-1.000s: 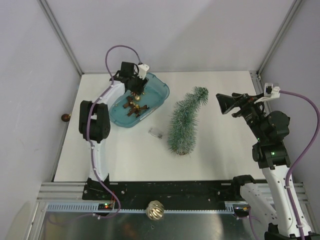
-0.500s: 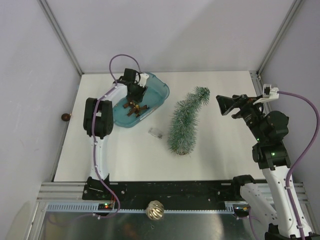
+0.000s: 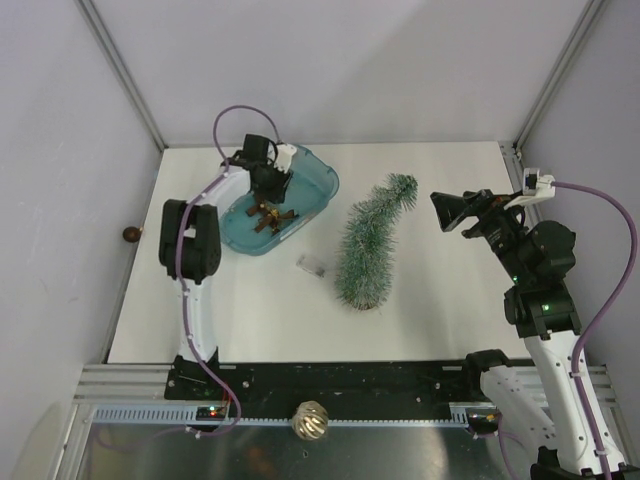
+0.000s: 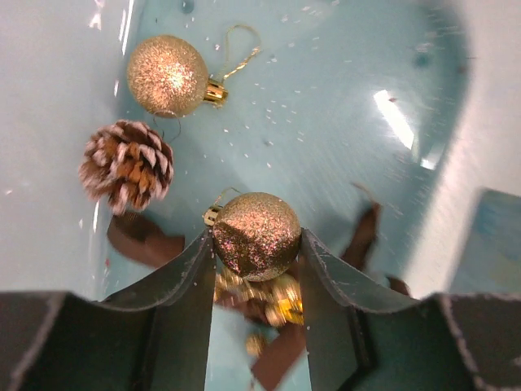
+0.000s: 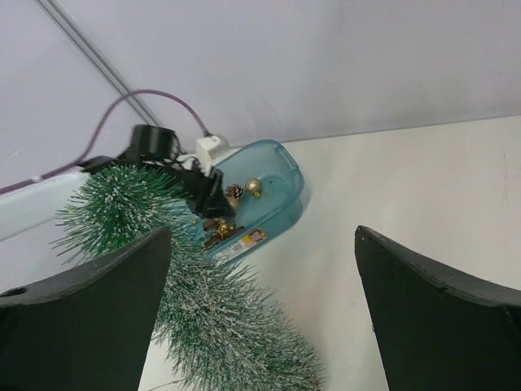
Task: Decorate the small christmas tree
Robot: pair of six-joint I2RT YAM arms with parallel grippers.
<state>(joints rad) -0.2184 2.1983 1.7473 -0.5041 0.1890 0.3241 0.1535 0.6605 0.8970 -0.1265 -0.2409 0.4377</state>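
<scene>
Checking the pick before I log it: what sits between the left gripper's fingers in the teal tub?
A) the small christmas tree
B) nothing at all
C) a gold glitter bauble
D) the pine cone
C: in the left wrist view, the left gripper has a finger against each side of the gold glitter bauble, while the pine cone lies apart from it on the floor of the teal tub.

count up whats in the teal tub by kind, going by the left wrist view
gold glitter baubles: 2
frosted pinecone: 1
brown star ornament, partly hidden under a bauble: 1
total in the teal tub: 4
</scene>
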